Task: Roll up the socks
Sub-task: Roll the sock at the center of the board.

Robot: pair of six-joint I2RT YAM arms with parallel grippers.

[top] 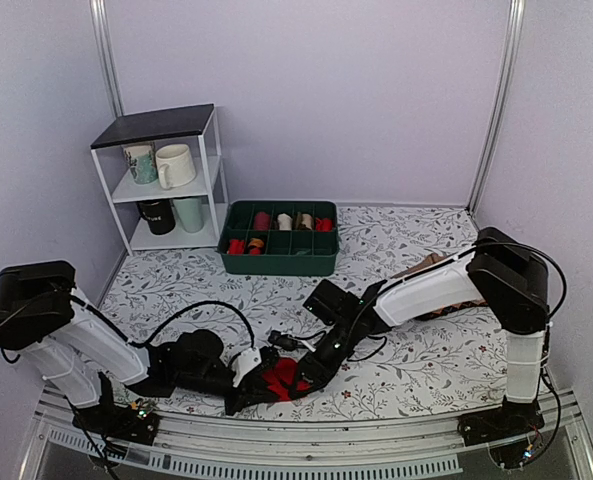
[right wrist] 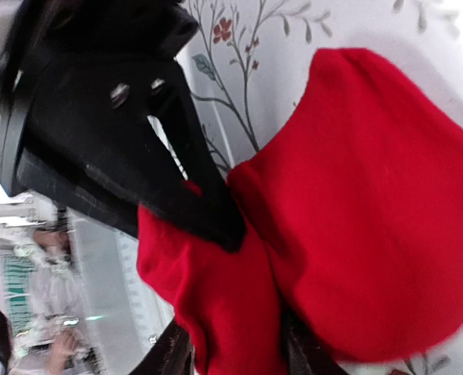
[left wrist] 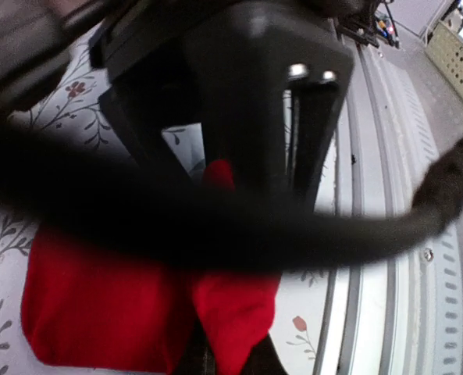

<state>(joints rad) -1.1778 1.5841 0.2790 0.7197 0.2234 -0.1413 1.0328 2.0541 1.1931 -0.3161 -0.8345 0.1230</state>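
By the middle of the desk's near edge, the red socks (top: 279, 378) lie bunched and half folded, not yet a tight roll, I judge. My left claw (left wrist: 227, 363) pinches them while the right claw (right wrist: 235, 355) opens. Toward the far edge waits the green bin (top: 276, 266).

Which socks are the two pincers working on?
The loose red socks at the front; the other rolls sit back in the green tray.

Arms bent low inward, left claw (top: 258, 389) gripping socks, right claw (top: 302, 382) opening
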